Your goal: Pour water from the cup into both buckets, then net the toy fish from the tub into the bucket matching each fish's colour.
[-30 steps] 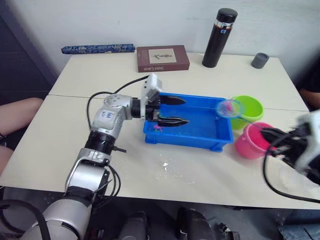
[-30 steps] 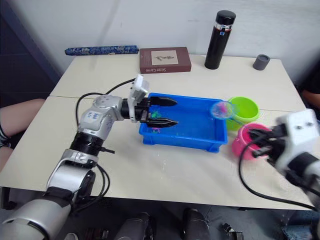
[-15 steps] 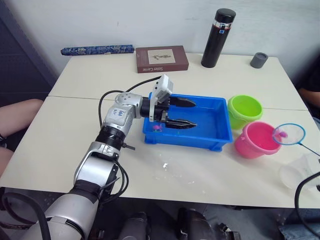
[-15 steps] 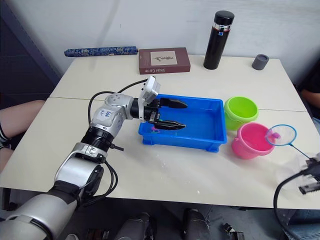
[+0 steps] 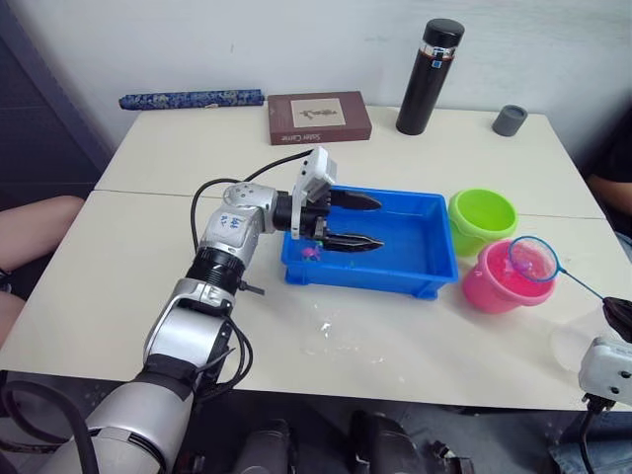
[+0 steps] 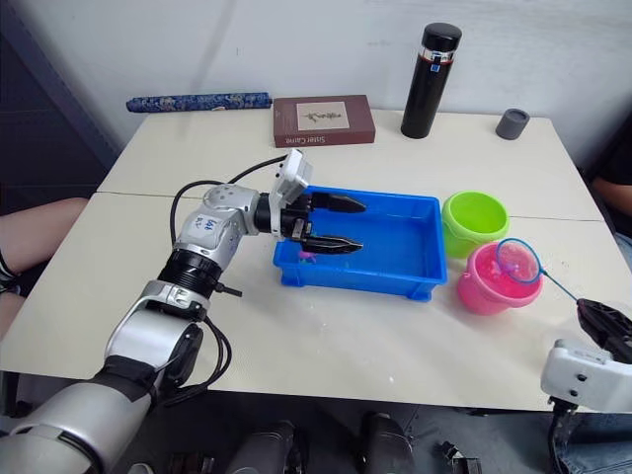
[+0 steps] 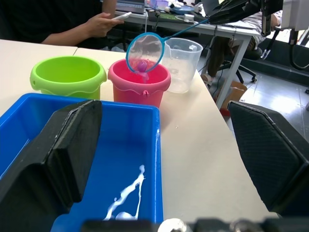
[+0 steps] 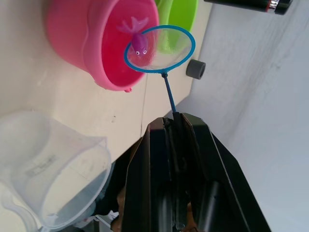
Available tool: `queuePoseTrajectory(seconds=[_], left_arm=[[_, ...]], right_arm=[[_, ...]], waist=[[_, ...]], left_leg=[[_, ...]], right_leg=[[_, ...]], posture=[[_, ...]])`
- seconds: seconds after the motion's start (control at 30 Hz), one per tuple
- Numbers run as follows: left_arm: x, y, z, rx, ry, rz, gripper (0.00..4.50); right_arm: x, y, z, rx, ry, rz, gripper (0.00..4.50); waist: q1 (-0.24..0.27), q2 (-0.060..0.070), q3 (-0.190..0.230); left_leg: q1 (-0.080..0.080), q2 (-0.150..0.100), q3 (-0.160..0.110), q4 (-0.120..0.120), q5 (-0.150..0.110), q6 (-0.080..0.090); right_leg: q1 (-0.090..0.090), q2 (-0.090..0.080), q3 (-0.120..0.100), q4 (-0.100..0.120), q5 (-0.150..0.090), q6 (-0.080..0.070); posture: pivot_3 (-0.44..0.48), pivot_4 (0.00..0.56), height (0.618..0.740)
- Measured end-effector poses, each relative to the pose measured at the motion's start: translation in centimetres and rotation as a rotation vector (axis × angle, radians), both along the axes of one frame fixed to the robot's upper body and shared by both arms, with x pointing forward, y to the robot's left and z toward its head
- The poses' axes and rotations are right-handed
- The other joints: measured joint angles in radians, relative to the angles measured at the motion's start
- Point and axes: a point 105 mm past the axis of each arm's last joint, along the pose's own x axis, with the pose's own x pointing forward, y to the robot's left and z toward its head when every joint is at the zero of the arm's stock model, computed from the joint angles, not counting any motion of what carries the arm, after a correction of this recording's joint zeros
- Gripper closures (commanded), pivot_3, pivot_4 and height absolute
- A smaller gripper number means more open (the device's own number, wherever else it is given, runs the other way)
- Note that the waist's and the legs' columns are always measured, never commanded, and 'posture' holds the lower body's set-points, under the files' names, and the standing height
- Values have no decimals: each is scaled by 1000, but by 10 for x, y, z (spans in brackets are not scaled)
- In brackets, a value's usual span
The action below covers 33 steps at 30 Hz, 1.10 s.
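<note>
Pink fish hanging over the pink bucket

The right gripper point(image 8: 176, 145) is clamping the net's point(image 8: 159, 48) thin, springy handle, holding a light pink fish point(image 8: 137, 46) over the pink bucket point(image 6: 491, 281), at the tub's point(image 6: 395, 259) 4 o'clock; left gripper point(image 6: 331, 222) is hovering apart.

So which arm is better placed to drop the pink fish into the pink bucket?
The right. Its gripper holds the net over the pink bucket, with the pink fish inside. The left gripper hangs open over the tub.
</note>
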Motion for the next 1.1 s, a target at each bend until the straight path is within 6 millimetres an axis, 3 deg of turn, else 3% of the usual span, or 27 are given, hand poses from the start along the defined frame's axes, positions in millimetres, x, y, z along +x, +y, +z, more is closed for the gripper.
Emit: queuePoseTrajectory(seconds=[0.13, 0.33, 0.47, 0.53, 0.6, 0.73, 0.93, 1.1], left_arm=[[0, 1, 0, 5, -2, 3, 27], [2, 4, 0, 13, -6, 18, 27], [5, 10, -1, 28, -16, 41, 27], [8, 20, -5, 58, -39, 70, 27], [10, 28, -13, 89, -43, 97, 27], [18, 51, -26, 126, -19, 192, 27], [13, 102, -37, 186, 5, 345, 27], [-3, 127, -48, 246, 25, 409, 27]], right_arm=[[2, 1, -6, -8, 20, 26, 4500], [10, -8, 1, 3, -28, 3, 4500], [18, -10, 17, 241, -178, -52, 4500], [29, -5, 36, 567, -312, -54, 4500], [41, 11, 40, 768, -288, 4, 4500], [68, 62, 27, 1025, -41, 146, 4500], [105, 126, 9, 1142, 261, 279, 4500], [121, 158, -5, 1103, 382, 347, 4500]], waist=[[-1, 0, 0], [-1, 0, 0], [-2, 0, 0], [-7, 0, 0], [-9, 3, -2], [-6, 4, -1], [-9, 4, -1], [-8, 3, -1]], left_leg=[[0, 1, 0, 0, 0, 0], [0, 1, 0, 0, 0, 0], [0, 1, -1, 1, 0, 0], [1, 1, -1, 2, 0, 0], [2, 1, -1, 1, 0, 0], [1, 1, -2, 1, 0, 0], [0, 1, -3, 1, 0, 0], [-4, -1, -6, 5, 0, 1]], right_leg=[[0, 1, 0, 0, 0, 0], [0, 1, 0, 1, 0, 0], [0, 0, -1, 2, 0, 0], [0, 0, 0, 2, 0, -1], [0, 0, 0, 3, 0, -2], [-1, 0, 0, 5, -1, -3], [-1, -1, 0, 4, -1, -3], [-2, -3, -1, 3, 0, -2]], posture=[[0, 150, 740], [0, 150, 740], [0, 150, 740], [0, 150, 740], [0, 150, 740], [0, 150, 740], [0, 150, 740], [0, 150, 740]])
